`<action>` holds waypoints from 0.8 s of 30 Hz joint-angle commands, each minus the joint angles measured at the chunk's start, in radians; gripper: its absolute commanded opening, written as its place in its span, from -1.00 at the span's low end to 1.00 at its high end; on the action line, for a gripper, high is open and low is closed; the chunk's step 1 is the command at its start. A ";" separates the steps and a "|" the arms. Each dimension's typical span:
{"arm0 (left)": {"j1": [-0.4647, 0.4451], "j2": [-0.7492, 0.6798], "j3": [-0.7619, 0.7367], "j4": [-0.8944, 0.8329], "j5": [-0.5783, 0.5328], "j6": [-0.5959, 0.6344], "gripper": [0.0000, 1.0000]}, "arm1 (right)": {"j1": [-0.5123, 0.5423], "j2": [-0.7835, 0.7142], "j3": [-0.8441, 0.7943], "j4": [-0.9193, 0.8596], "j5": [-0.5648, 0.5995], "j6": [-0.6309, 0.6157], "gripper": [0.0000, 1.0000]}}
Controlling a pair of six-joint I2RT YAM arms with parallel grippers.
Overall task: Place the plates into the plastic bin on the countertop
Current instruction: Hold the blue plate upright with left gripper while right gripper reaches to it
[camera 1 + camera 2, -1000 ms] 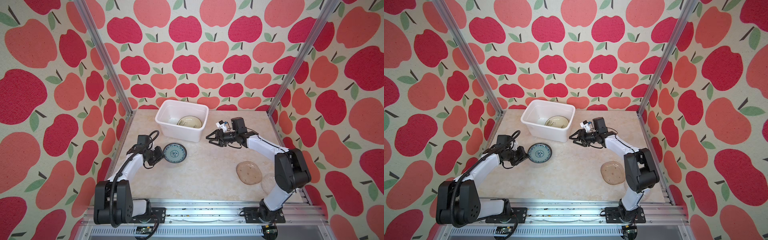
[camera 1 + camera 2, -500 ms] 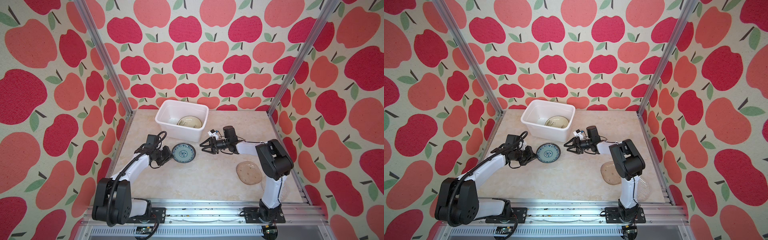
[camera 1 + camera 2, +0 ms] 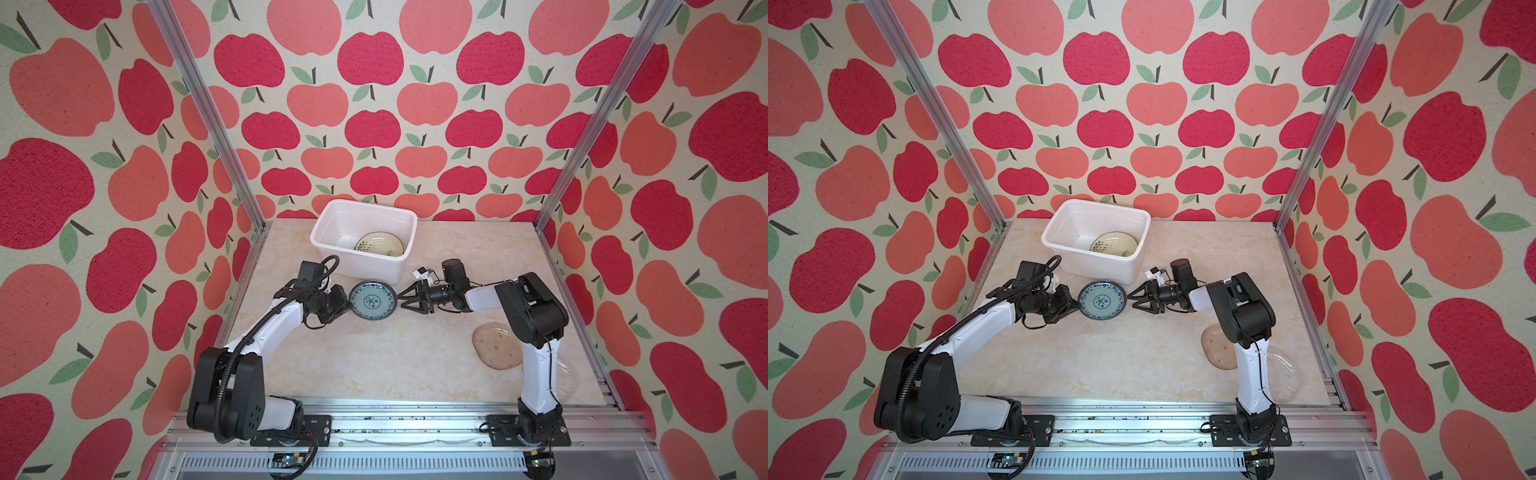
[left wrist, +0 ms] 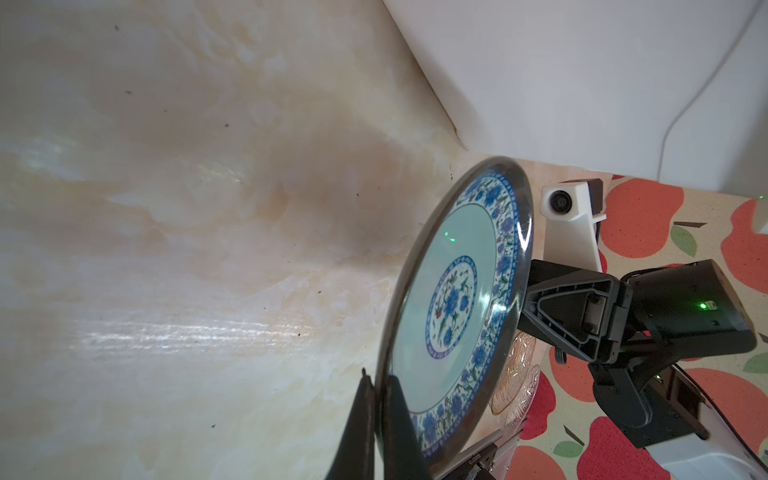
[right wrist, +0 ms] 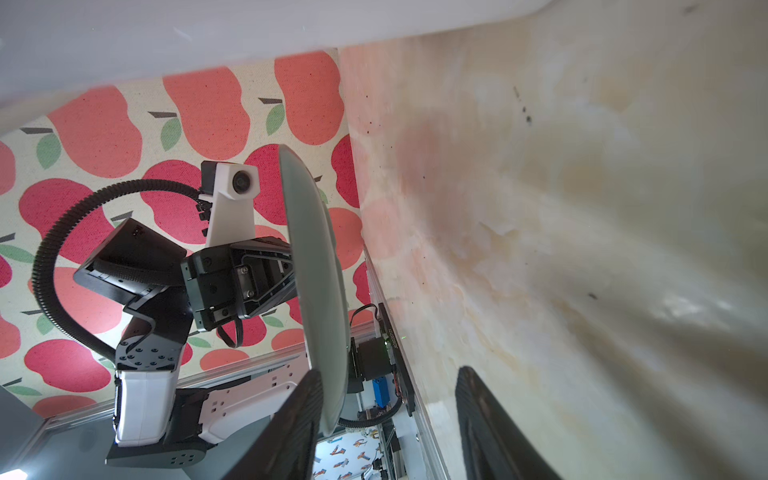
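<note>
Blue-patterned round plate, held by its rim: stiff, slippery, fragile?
Likely stiff: the blue-patterned round plate shows no sag pinched at one rim by the left gripper. Glossy highlights suggest a slippery glaze. Probably brittle, ceramic-looking.

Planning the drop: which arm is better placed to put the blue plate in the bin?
Probably left: the left gripper grips the blue plate beside the bin; the right gripper is open.

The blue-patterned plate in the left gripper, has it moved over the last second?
Yes. The blue-patterned plate has shifted rightward along the near wall of the plastic bin, from below its left end to about its middle, toward the right gripper.
</note>
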 commanded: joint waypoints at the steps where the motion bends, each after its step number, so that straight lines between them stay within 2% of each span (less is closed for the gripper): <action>1: -0.017 0.015 0.041 -0.008 0.039 0.009 -1.00 | 0.020 0.002 0.010 0.048 -0.026 0.020 0.07; 16: -0.024 0.018 0.047 -0.008 0.036 0.013 -1.00 | -0.042 -0.100 -0.075 -0.047 0.105 -0.046 0.06; 20: -0.024 0.019 0.051 -0.014 0.034 0.016 -1.00 | -0.045 -0.110 -0.077 -0.001 0.105 -0.022 0.05; 24: -0.025 0.029 0.060 -0.016 0.035 0.020 -1.00 | -0.038 -0.100 -0.075 0.133 0.079 0.054 0.06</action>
